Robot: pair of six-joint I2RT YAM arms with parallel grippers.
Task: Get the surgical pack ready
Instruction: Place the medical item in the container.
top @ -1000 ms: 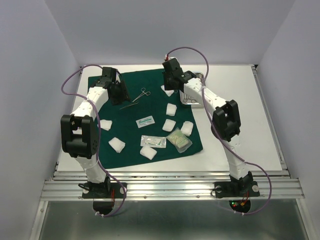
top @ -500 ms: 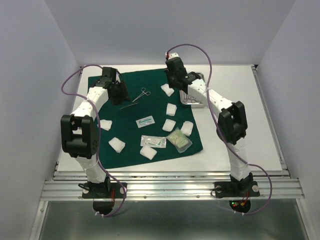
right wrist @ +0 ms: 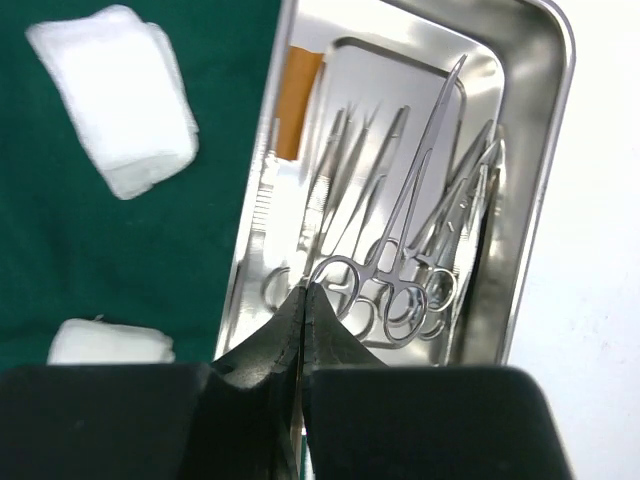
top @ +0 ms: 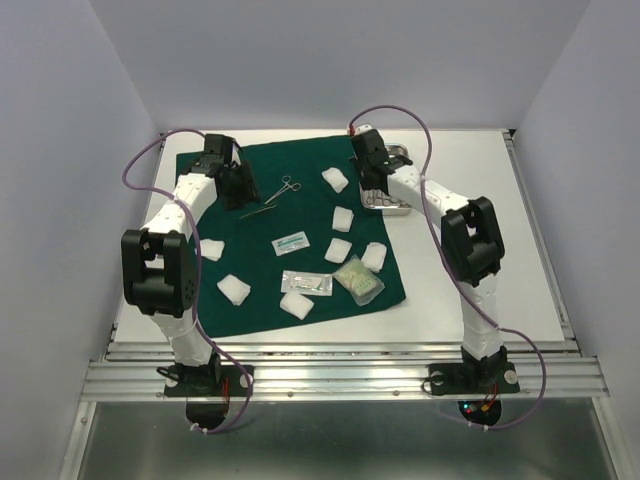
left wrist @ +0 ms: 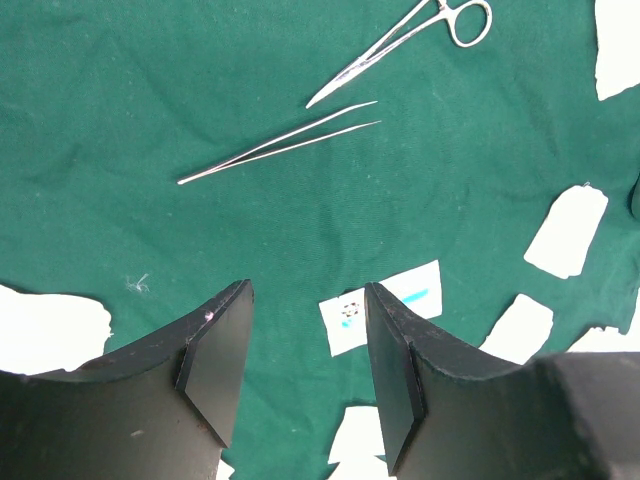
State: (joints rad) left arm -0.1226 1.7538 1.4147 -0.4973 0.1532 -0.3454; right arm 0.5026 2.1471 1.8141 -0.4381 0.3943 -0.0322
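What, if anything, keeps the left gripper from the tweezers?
Probably nothing. The left gripper hangs open above the drape, and the tweezers lie just ahead of it on bare cloth; only the forceps lie close by.

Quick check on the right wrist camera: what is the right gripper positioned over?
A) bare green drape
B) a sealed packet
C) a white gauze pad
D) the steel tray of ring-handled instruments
D: the right gripper, fingers pressed together, sits over the steel tray. Its tips are by the ring handles of the forceps lying inside. The gauze pad lies off to the side on the green drape.
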